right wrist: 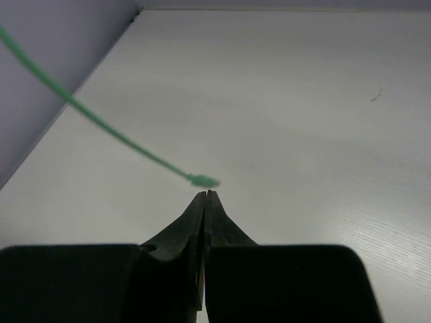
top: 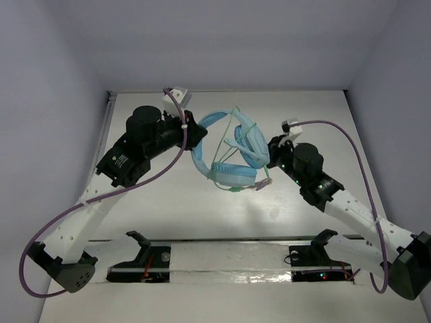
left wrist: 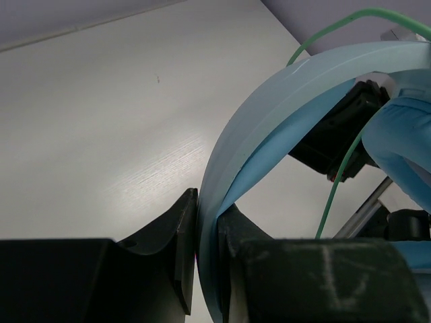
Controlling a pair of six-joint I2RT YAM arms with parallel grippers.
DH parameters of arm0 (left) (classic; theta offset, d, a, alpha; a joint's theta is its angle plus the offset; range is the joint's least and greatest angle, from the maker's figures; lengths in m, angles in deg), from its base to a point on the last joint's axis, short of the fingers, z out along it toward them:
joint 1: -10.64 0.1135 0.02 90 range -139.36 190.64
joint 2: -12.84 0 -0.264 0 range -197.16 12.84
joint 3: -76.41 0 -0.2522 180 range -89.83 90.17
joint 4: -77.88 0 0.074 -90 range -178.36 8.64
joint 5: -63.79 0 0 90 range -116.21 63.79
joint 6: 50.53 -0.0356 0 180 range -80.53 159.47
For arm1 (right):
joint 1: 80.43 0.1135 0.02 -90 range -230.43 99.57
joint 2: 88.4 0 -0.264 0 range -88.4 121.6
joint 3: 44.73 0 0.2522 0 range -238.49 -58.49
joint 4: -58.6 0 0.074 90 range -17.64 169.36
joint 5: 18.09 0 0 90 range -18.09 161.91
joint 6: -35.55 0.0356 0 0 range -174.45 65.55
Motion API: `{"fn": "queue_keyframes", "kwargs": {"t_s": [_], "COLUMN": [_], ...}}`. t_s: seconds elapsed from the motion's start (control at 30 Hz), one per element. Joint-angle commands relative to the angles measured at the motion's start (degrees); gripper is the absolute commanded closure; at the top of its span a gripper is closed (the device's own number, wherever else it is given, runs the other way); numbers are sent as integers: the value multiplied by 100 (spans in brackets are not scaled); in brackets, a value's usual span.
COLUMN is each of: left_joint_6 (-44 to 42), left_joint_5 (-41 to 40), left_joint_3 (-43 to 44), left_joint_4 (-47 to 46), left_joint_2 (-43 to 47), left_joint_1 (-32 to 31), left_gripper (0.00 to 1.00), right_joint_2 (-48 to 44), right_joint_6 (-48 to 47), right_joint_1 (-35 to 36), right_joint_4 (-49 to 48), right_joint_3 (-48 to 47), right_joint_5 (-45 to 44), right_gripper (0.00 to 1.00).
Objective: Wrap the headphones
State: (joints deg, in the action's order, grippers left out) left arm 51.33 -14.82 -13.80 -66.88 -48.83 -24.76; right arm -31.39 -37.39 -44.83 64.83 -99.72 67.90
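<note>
Top external view shows the headphones (top: 234, 176) mid-desk (top: 222, 222), between both arms. Left gripper (left wrist: 205, 202) is clamped on the blue headband (left wrist: 269, 101). Right gripper (right wrist: 205, 196) is fully closed, with nothing visible between its fingers; the green cable (right wrist: 121, 138) ends just beyond its tips.

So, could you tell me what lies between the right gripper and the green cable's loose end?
Only a sliver of bare table, seen in the right wrist view, separates the right gripper from the cable end.
</note>
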Motion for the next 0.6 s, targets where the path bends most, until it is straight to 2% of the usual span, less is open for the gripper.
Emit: {"fn": "queue_keyframes", "kwargs": {"t_s": [0.0,0.03,0.07,0.1,0.17,0.3,0.43,0.57], "left_joint_6": [176,194,220,229,256,256,229,247], "left_joint_5": [-6,29,90,125,248,319,337,442], "left_joint_3": [360,369,369,360,369,378,448,448], "left_joint_4": [-301,-310,-345,-363,-372,-346,-258,-249], "left_joint_2": [41,32,15,6,-47,-73,-73,-38], "left_joint_1": [68,68,68,68,68,68,68,68], "left_gripper": [100,100,100,100,100,100,100,100], "right_joint_2": [-436,-646,-717,-753,-587,-191,46,345], "right_joint_6": [394,403,421,421,255,87,-124,-264], "right_joint_1": [-35,-35,-35,-35,-35,-35,-35,-35], "right_joint_4": [-933,-1091,-1267,-1521,-1428,-1409,-1321,-1374], "right_joint_3": [448,597,843,923,811,538,292,177], "right_joint_5": [373,662,813,962,1060,737,140,189], "right_gripper": [100,100,93,76,52,45,45,47]}}
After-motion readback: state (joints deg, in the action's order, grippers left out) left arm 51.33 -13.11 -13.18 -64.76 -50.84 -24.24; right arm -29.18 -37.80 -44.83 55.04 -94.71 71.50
